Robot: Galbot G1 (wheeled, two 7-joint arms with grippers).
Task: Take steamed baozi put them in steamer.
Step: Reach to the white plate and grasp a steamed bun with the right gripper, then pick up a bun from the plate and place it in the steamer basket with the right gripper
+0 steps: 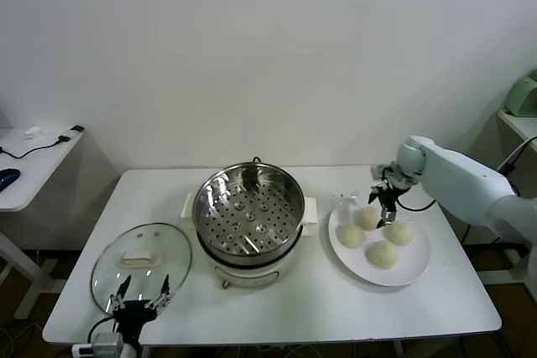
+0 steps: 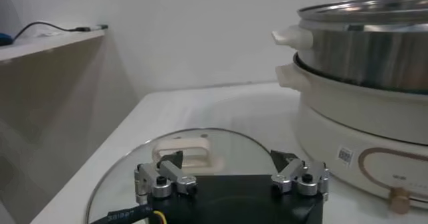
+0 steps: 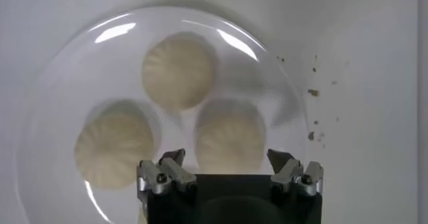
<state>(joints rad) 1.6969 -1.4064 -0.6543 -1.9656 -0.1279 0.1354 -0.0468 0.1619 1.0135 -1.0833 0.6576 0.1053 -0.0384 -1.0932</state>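
Note:
The steamer (image 1: pixel 249 211), a shiny steel pot with a perforated floor on a cream base, stands mid-table with nothing in it; its side fills the right part of the left wrist view (image 2: pixel 364 78). Several steamed baozi (image 1: pixel 383 253) lie on a white plate (image 1: pixel 415 267) to its right. My right gripper (image 1: pixel 386 209) hangs open just above the plate's back part. In the right wrist view one baozi (image 3: pixel 229 135) sits below and between the spread fingers of the right gripper (image 3: pixel 227 157), untouched, with two more (image 3: pixel 178 70) (image 3: pixel 115 145) beyond. My left gripper (image 1: pixel 143 298) (image 2: pixel 227 158) rests open at the front left.
A round glass lid (image 1: pixel 141 264) with a cream handle (image 2: pixel 182 153) lies flat at the table's front left, under the left gripper. A side table (image 1: pixel 33 157) with cables stands off to the left. Small crumbs (image 3: pixel 312 93) dot the table beside the plate.

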